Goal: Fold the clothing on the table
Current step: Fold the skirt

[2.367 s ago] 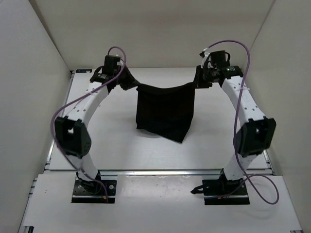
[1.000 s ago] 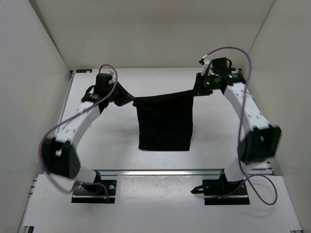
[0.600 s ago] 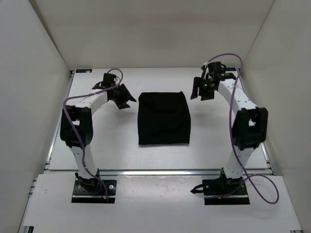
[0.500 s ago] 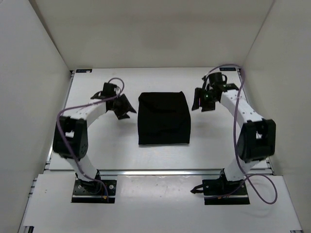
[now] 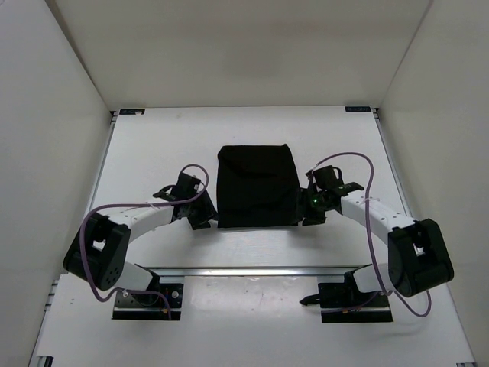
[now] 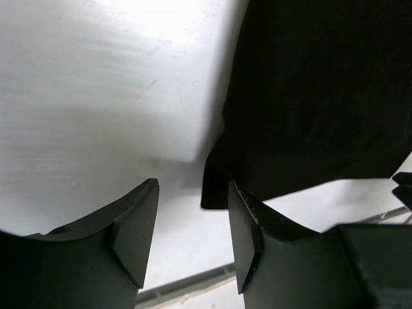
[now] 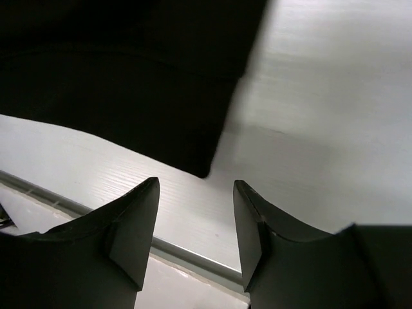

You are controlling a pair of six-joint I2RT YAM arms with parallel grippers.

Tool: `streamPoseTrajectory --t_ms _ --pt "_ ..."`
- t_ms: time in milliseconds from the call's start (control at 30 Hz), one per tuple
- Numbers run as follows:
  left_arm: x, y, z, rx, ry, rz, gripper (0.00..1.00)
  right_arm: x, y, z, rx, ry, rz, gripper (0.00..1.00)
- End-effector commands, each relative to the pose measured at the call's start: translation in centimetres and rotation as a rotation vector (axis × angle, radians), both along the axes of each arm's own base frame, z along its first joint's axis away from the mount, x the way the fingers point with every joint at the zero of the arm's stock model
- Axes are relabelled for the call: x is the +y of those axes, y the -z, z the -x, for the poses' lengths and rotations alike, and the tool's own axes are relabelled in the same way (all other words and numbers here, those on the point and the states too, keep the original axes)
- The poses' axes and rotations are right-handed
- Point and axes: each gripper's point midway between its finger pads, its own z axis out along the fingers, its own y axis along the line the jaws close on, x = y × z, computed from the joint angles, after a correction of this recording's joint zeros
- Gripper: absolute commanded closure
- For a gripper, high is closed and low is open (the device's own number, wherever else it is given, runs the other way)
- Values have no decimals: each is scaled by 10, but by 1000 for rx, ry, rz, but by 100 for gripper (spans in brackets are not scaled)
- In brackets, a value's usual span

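White walls [image 5: 252, 53] close in the flat white rectangular table [image 5: 153, 153] on three sides, and both arms reach low across its near half.

The black two-finger left gripper [image 5: 200, 214] sits close over the tabletop with its jaws parted and nothing between them. In the left wrist view, the left gripper [image 6: 192, 193] frames bare white table [image 6: 96, 84], with the near-left corner of the plain black cloth [image 6: 315, 96] lying just ahead of the gap. Whether a fingertip brushes that corner cannot be told.

The black two-finger right gripper [image 5: 309, 210] mirrors it on the other side, jaws likewise apart and empty. From its wrist camera, the right gripper [image 7: 196, 187] points at the cloth's near-right corner, which lies on the table [image 7: 335, 116] just beyond the fingers; the black cloth [image 7: 116, 84] fills the upper left of that view.

Between the two grippers, the black cloth [image 5: 256, 187] lies flat near the middle of the table as a neat rectangle, free of both.

Purple cables [image 5: 344, 157] loop over each white arm, and a thin metal rail [image 5: 267, 270] runs along the table's near edge ahead of the arm bases.
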Motion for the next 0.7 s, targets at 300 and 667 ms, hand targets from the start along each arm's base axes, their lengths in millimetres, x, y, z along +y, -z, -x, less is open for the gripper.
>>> streamPoseTrajectory --t_ms 300,667 --pt "-37 -12 -42 -103 -96 93 91 30 14 -33 -42 -17 -117 86" --pt "-25 -294 -246 -530 -94 173 100 48 -243 -214 -517 -53 -135 100"
